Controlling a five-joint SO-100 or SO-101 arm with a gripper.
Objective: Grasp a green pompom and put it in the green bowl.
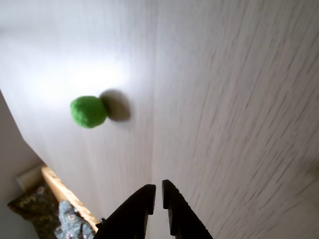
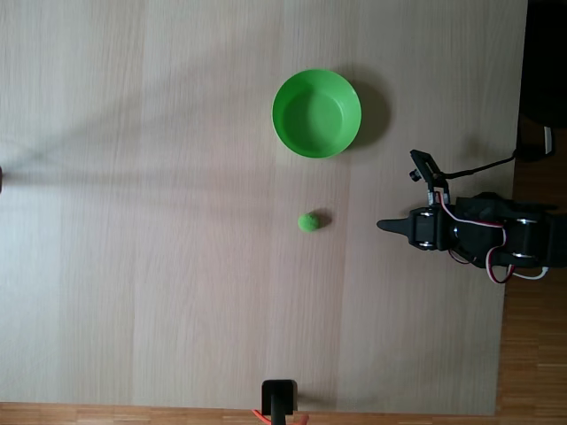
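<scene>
My pincer (image 1: pixel 158 191) sits nearly closed and empty at six o'clock in the wrist view; the green pompom (image 1: pixel 88 111) lies toward ten o'clock, untouched.

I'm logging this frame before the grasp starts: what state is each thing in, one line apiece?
green pompom: loose on the table, not gripped, outside the bowl.
green bowl: upright, nothing inside.
gripper: fingertips nearly together with a narrow gap, holding nothing, short of the pompom.
table: bare light wood around the pompom and bowl.
</scene>
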